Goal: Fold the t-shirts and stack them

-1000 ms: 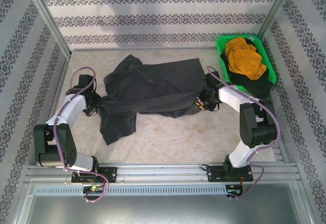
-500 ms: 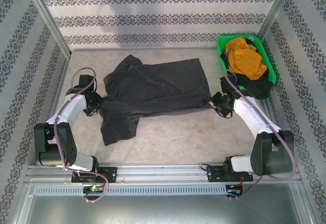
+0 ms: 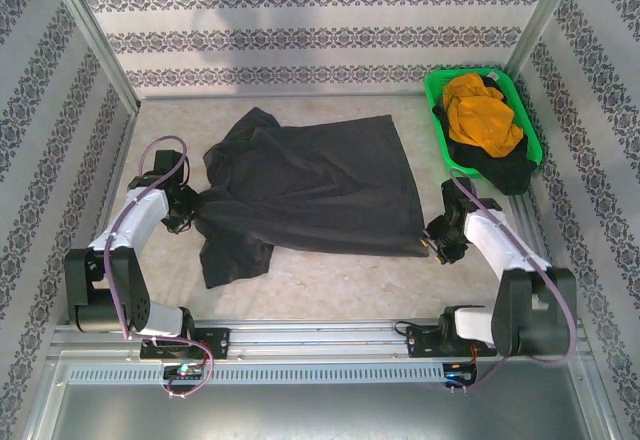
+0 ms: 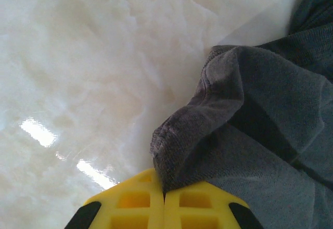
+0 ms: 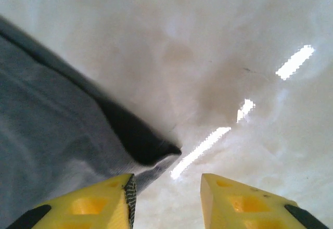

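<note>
A dark charcoal t-shirt [image 3: 310,185] lies spread across the middle of the table, with one part trailing toward the near left. My left gripper [image 3: 182,218] is at the shirt's left edge and is shut on a fold of the grey cloth [image 4: 208,135]; the yellow fingers [image 4: 135,200] meet with the cloth pinched between them. My right gripper [image 3: 437,243] is at the shirt's near right corner [image 5: 156,156]. It stands open, and the corner lies on the table beside its left finger [image 5: 99,203]. A mustard orange t-shirt [image 3: 480,115] sits on a black one [image 3: 505,172] in the basket.
The bright green plastic basket [image 3: 436,92] stands at the back right corner, close to the right wall. Patterned walls close in the back and both sides. Bare marble table shows along the near edge [image 3: 340,275] and right of the shirt.
My right gripper dragged the shirt's right corner toward the near right, spreading the cloth flatter, then opened and let the corner drop. The left gripper kept its hold in place.
</note>
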